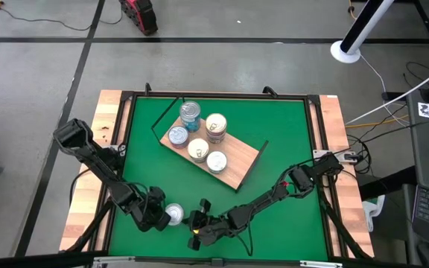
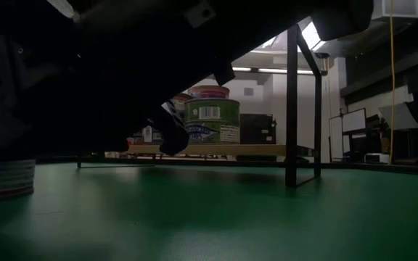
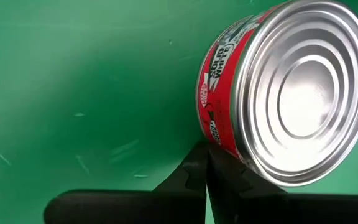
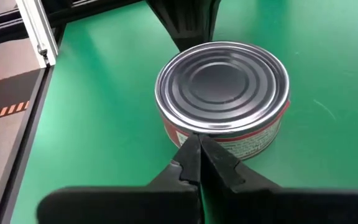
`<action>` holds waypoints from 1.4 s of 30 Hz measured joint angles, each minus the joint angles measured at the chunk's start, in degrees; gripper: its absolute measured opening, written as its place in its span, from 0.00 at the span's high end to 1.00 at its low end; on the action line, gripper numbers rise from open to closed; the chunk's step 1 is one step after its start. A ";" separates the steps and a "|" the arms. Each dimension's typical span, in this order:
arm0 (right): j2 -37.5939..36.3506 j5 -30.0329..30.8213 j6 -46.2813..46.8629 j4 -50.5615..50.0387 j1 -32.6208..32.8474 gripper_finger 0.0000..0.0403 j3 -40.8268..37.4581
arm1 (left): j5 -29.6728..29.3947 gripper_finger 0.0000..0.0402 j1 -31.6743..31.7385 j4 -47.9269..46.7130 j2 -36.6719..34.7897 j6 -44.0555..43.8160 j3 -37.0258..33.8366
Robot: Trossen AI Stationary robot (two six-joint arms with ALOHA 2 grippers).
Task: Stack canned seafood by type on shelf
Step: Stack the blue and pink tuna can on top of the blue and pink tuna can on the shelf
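Tin (image 4: pixel 222 93) with the red label sits on the mat near the front edge, between our two grippers — left (image 1: pixel 157 216) and right (image 1: pixel 197 227) both pinched closed on nothing. Rigid, slick metal, probably hefty; we'd grab across the side wall.

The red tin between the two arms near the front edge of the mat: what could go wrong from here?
1. Both end effectors, left and right, are shut and pressed close to the red tin, holding nothing. A push could slide it away.
2. The arms are crowded together and might collide.
3. The shelf already carries stacked tins; a careless placement could topple them.
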 joint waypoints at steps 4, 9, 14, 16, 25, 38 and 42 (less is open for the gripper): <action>0.00 0.06 -0.04 -0.14 0.00 0.99 0.00 | -0.40 1.00 0.04 0.12 0.03 1.38 0.28; 0.00 -0.58 -0.04 -0.84 0.07 0.98 0.00 | -0.42 1.00 -0.02 -0.39 0.09 2.88 1.69; 0.00 -1.83 0.20 -1.72 0.10 0.98 0.00 | -1.24 1.00 -0.02 -3.45 0.08 3.26 3.66; 0.00 -2.44 0.22 -1.97 0.09 0.98 0.00 | -1.45 1.00 0.00 -4.61 0.07 3.50 4.62; 0.04 -2.51 0.38 -3.49 0.06 0.98 0.00 | -1.84 1.00 0.04 -8.05 -0.07 6.23 8.70; 0.11 -2.30 0.42 -5.48 -0.15 0.98 -0.02 | -5.32 1.00 0.09 -7.84 -0.13 7.32 10.56; 0.11 -1.93 0.42 -5.69 -0.15 0.98 -0.02 | -5.97 1.00 0.12 -7.79 -0.13 7.30 10.56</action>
